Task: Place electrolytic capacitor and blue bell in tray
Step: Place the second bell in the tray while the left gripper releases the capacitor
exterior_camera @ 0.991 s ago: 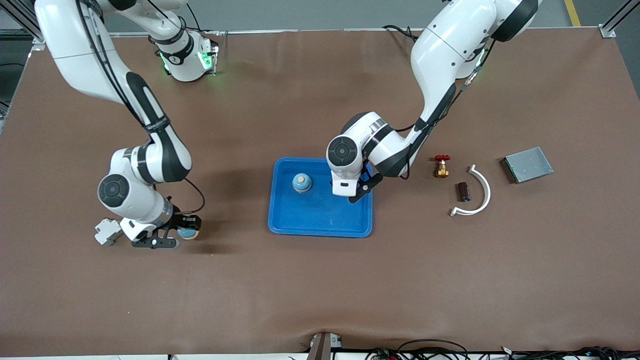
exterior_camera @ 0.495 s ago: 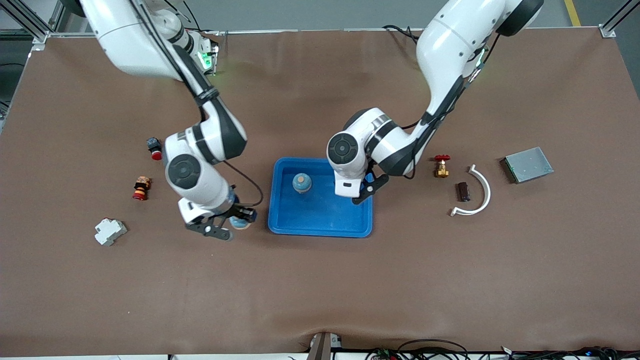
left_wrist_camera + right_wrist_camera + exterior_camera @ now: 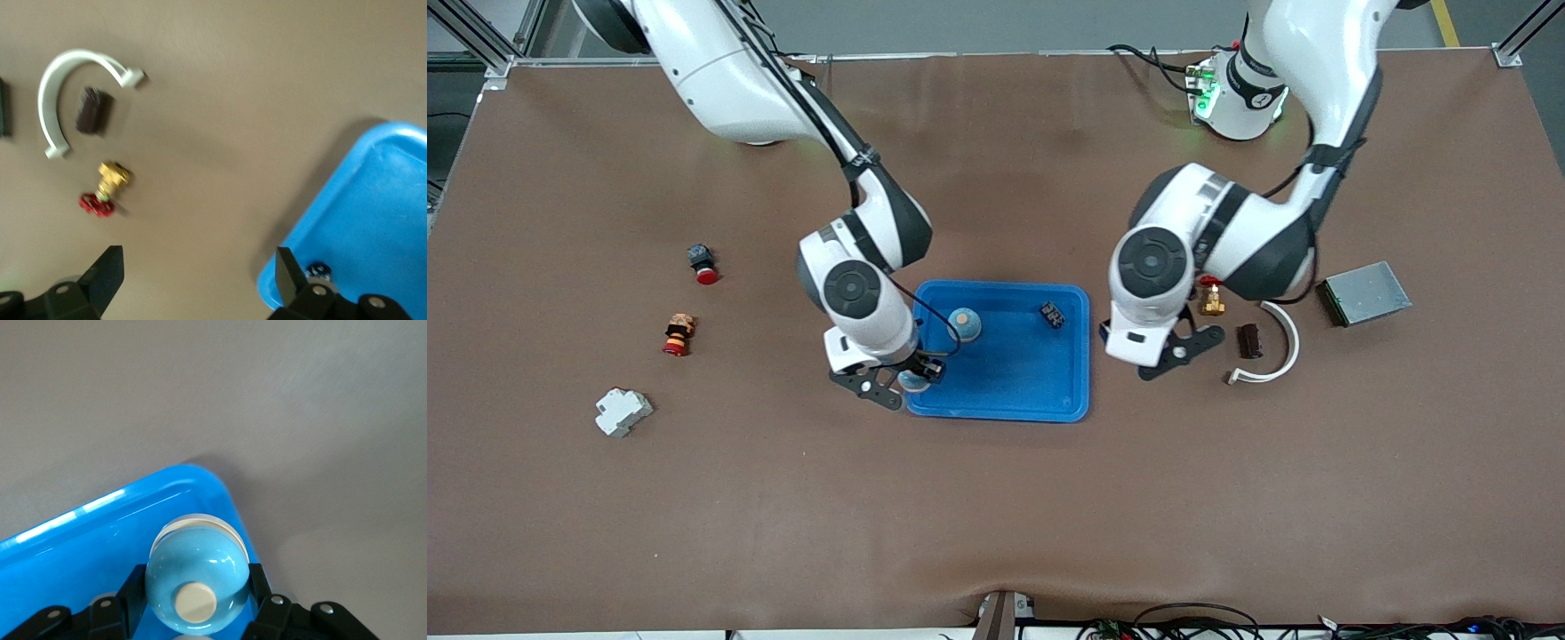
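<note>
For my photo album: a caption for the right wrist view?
Right gripper carries a blue bell over the tray corner.

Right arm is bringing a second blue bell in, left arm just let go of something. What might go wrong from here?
1. The right claw holds its blue bell right over the tray's corner rim; released here, it may catch the rim and roll out onto the table.
2. The bell already in the tray stands close by; moving farther in might knock it.
3. The open left claw hangs over bare table near the brass valve and the dark cylinder; a low move there might bump the valve.
</note>
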Motion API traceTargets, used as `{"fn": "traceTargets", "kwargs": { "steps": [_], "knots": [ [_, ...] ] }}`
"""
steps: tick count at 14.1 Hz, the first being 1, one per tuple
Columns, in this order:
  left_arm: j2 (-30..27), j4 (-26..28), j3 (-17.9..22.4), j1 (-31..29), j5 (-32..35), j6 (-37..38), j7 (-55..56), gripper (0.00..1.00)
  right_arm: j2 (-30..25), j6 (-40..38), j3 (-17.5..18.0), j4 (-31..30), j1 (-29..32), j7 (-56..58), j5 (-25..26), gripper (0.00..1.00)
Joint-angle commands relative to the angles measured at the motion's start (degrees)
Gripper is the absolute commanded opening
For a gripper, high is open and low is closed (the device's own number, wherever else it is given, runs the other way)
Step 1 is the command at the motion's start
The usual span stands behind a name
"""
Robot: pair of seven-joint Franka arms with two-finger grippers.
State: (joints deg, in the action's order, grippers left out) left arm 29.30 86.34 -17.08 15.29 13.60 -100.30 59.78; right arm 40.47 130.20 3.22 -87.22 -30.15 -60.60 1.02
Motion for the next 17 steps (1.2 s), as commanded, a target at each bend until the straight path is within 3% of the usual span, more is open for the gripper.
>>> {"fn": "traceTargets", "kwargs": {
  "steps": [1,9,17],
  "knots": [
    [-4.0,1.7,-0.5,-5.5,-1.1,1.8,-9.9,1.0,4.8,-0.8,-0.8,5.9,-2.7,-6.8,2.5,0.0],
    [-5.3,2.4,-0.5,-25.5,-3.0,-1.1,-50.4,1.0,9.9,1.1,-1.0,8.9,-5.1,-12.4,5.2,0.0],
    [-8.5,16.4,-1.0,-27.9,-2.8,-16.5,-56.2,1.0,10.9,2.9,-1.0,8.8,-5.5,-14.3,5.8,0.0]
  ]
}}
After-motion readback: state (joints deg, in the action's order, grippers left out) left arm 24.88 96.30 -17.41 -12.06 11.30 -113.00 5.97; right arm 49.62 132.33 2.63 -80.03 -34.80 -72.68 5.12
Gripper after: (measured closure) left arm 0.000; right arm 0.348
